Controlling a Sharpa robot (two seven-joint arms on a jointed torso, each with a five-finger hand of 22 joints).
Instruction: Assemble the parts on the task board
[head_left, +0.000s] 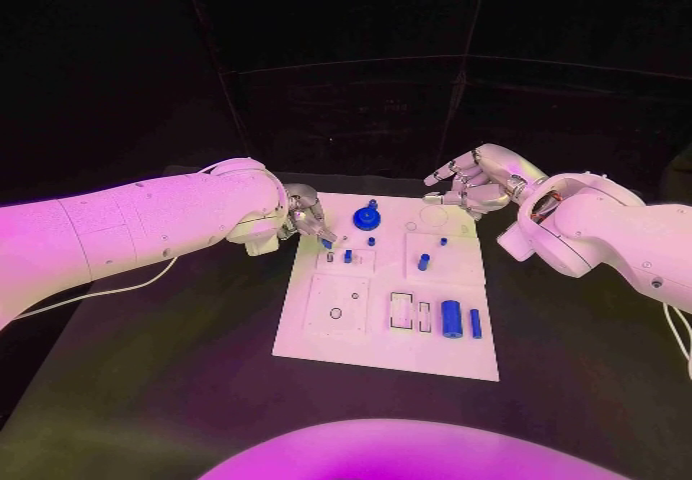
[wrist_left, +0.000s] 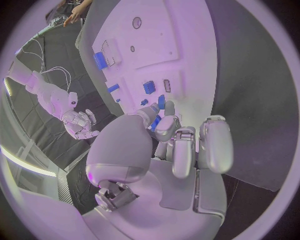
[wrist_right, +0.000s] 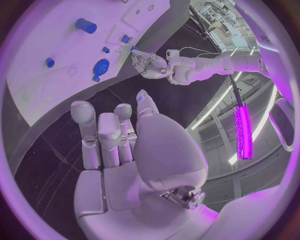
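The white task board (head_left: 378, 345) lies mid-table. On it are a blue knob (head_left: 366, 217), a short peg (head_left: 423, 262), a large blue cylinder (head_left: 451, 318) and a thin blue bar (head_left: 475, 322). My left hand (head_left: 306, 222) hovers at the board's far left corner and pinches a small blue peg (wrist_left: 156, 121) between thumb and a finger, just above the board. My right hand (head_left: 469, 185) hangs over the far right corner with fingers apart and nothing in it. The right wrist view shows the knob (wrist_right: 100, 66) and cylinder (wrist_right: 85, 25) beyond its fingers (wrist_right: 115, 135).
Several recesses and outlined slots mark the board, including a round hole (head_left: 335, 313) and a rectangular frame (head_left: 402, 310). Black table (head_left: 173, 360) surrounds the board on all sides. A white cable (head_left: 116, 290) trails under my left arm.
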